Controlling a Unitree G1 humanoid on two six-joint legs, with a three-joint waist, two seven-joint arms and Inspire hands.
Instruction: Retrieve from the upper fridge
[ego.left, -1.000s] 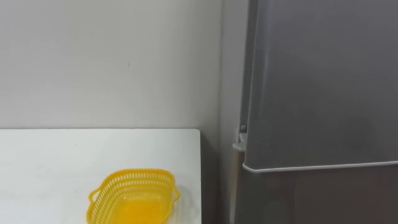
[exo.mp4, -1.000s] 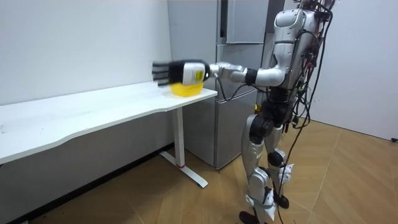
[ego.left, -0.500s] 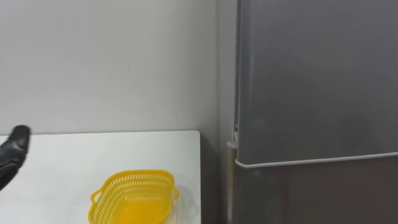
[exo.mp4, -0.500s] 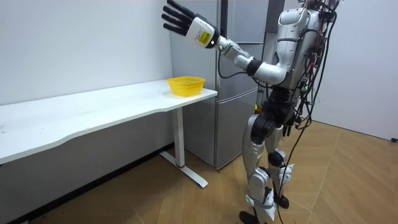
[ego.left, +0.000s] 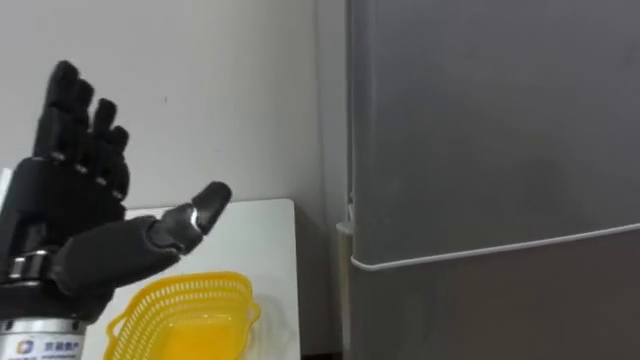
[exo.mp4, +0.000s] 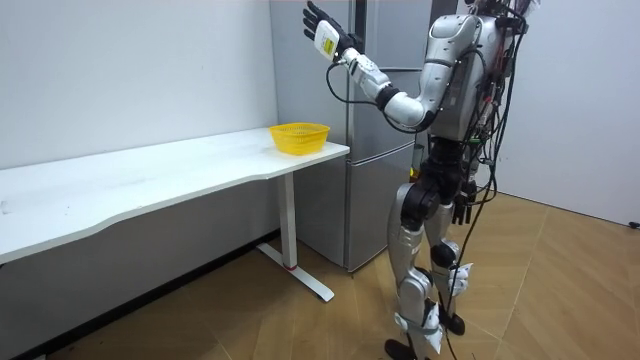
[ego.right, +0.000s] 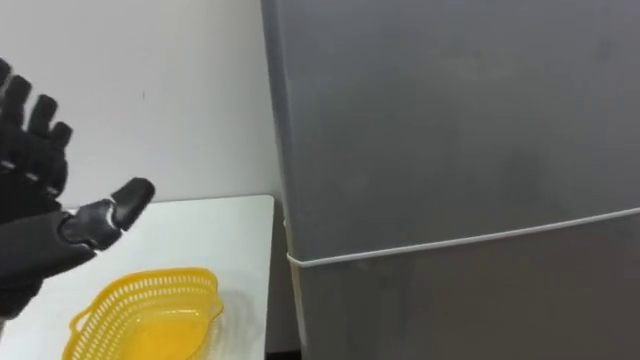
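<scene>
Furthest left, our left hand (ego.left: 75, 235) is raised with the palm facing right and the fingers up. Its fingers are straight and only slightly apart, the thumb points right, and it holds nothing.

Below the hand and slightly to its right, the yellow basket (ego.left: 185, 315) sits on the white surface (ego.left: 255, 225), and we see nothing in it.

To the right of the thumb, past a strip of wall, stands the fridge. Its near vertical edge (ego.left: 350, 120) runs straight up and down, level with the hand and apart from it. A small fitting (ego.left: 344, 228) sits low on that edge, and we cannot tell whether it is a hinge or a grip.

Further right, the upper door (ego.left: 490, 130) is slightly open, but whatever we are to fetch lies behind it, unseen. The pale seam (ego.left: 500, 250) below it marks the top of the lower door (ego.left: 500, 310).

In the room view we stand facing the fridge. The right hand (exo.mp4: 462, 205) seems to hang by the hip, so the left hand is much the nearer.

We judge that the coming move turns on travel to the right, from the thumb toward an upright door edge. The hand would need to meet that edge side-on, once we know which side swings.
</scene>
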